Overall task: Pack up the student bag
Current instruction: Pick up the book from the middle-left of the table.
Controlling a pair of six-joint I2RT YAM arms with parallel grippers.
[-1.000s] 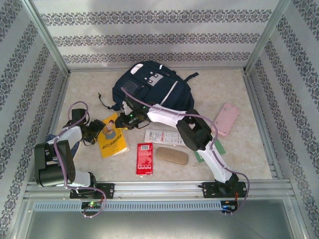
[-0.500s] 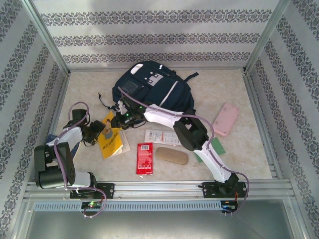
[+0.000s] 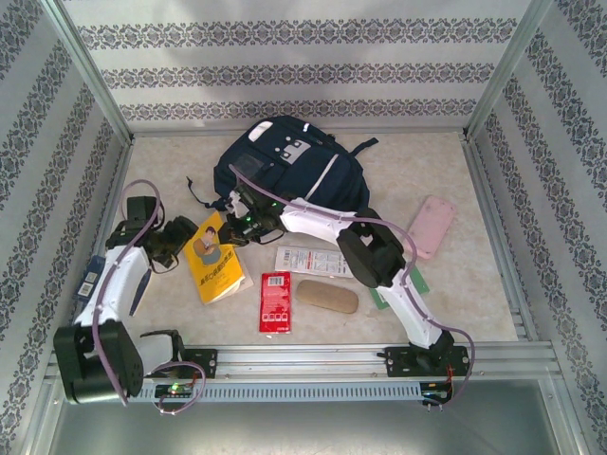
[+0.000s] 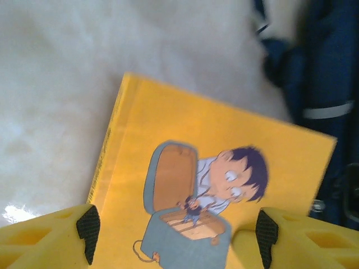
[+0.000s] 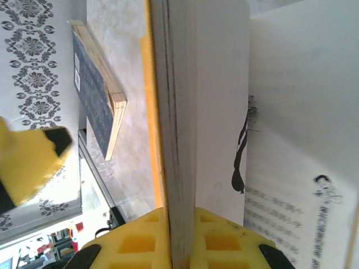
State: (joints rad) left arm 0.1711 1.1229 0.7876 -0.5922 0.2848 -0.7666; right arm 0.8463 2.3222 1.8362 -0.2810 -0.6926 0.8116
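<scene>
The backpack (image 3: pixel 289 175) lies just behind the yellow book (image 3: pixel 216 270), on its far side. Expect soft, floppy fabric, light while empty; grasp the mouth's hem or the top loop, not a flat panel. The right gripper (image 5: pixel 180 235) is clenched on the book's far page edge. The left gripper (image 4: pixel 174 235) hangs over the book's cover, jaws wide, apparently touching nothing.

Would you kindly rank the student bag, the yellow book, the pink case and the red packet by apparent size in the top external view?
1. student bag, by far the largest
2. yellow book
3. pink case and red packet: these look much alike, so I leave them unranked
</scene>
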